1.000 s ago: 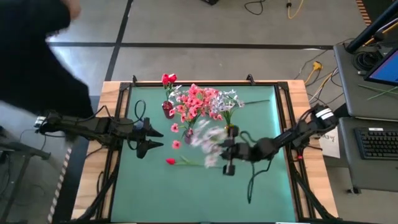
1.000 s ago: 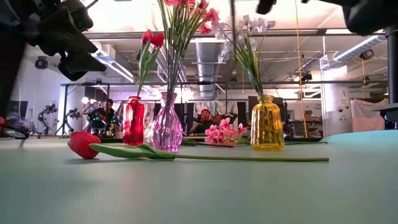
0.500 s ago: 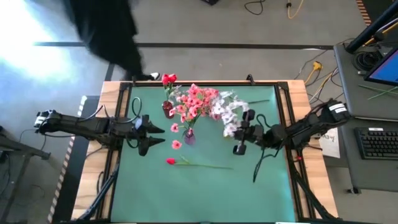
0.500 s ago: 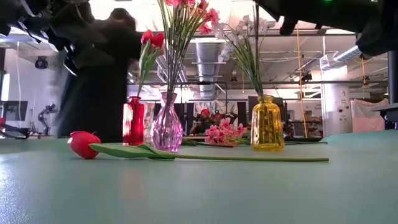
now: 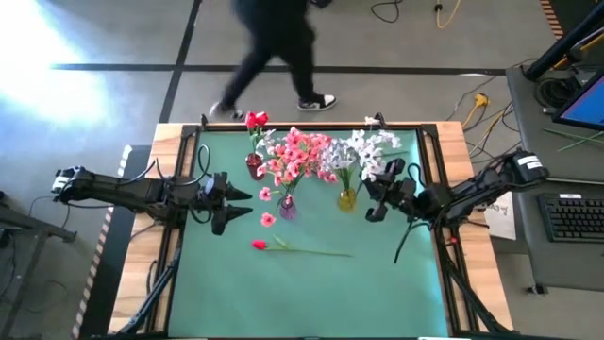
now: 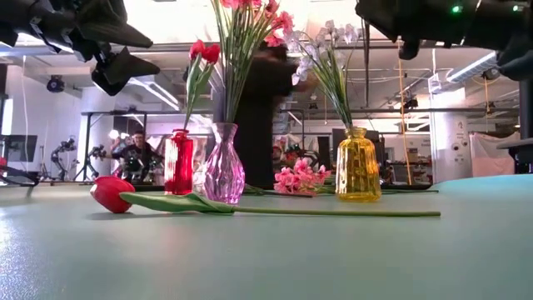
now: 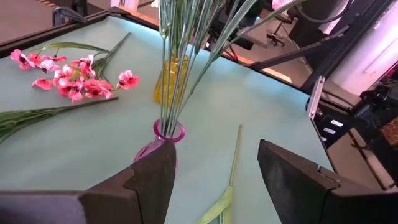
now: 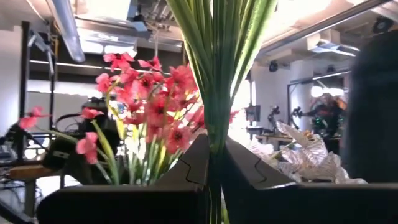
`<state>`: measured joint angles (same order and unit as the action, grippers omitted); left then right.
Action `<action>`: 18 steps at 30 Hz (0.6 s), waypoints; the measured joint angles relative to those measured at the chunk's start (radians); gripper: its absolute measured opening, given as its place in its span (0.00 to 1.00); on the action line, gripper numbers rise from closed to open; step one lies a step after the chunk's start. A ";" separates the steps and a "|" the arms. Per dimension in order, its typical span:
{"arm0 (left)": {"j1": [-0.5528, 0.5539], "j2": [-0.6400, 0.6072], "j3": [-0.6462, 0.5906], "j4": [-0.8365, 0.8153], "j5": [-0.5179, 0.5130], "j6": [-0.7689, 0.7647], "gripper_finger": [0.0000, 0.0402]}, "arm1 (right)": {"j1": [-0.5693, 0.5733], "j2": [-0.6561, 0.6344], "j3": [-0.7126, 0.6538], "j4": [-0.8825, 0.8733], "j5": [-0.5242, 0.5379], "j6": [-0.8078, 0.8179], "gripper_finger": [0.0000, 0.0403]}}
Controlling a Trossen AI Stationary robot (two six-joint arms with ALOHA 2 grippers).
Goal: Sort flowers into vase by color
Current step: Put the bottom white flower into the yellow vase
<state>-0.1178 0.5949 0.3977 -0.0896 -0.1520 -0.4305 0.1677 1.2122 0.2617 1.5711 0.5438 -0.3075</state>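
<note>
My right gripper (image 5: 376,194) (image 8: 216,149) is shut on a white flower spray (image 5: 376,151), up in the air just right of the yellow vase (image 5: 347,198) (image 6: 358,164). White flowers stand in that vase. Pink flowers (image 5: 297,156) stand in the pink glass vase (image 6: 223,175), and a red tulip (image 6: 202,52) stands in the red vase (image 6: 178,162). Another red tulip (image 5: 260,245) (image 6: 112,193) lies flat on the mat, as do loose pink blossoms (image 5: 267,219) (image 7: 74,81). My left gripper (image 5: 241,206) (image 7: 217,168) hangs open, left of the pink vase. My right gripper pinches a bunch of green stems (image 8: 216,115) between its two fingers, which lie across them. The fingers come from the table's right, slanting upward. The stems stand upright with the white blossoms (image 8: 305,155) above. A thin lower end (image 6: 366,67) hangs below, clear of the table.
A person (image 5: 274,47) (image 6: 266,108) walks past the table's far edge. The three vases stand in a row in the far half of the green mat (image 5: 311,293). A desk with a keyboard (image 5: 576,215) stands to the right of the table.
My right gripper has carried the white spray from over the table's middle toward the far and right edges, past the yellow vase, tipping its fingers upward. It stays shut on the stems. The person has walked from left to right behind the table.
</note>
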 joint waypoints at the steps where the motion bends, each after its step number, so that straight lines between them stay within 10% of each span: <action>1: 0.000 0.000 0.000 0.002 0.000 0.002 0.54 | -0.007 0.002 0.006 -0.002 0.000 -0.005 0.05; 18: 0.002 -0.001 0.000 0.016 -0.069 0.029 0.54 | -0.049 0.008 -0.009 -0.001 -0.054 -0.017 0.04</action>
<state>-0.1162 0.5938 0.3977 -0.0732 -0.2208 -0.4017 0.1188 1.2204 0.2532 1.5702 0.4900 -0.3241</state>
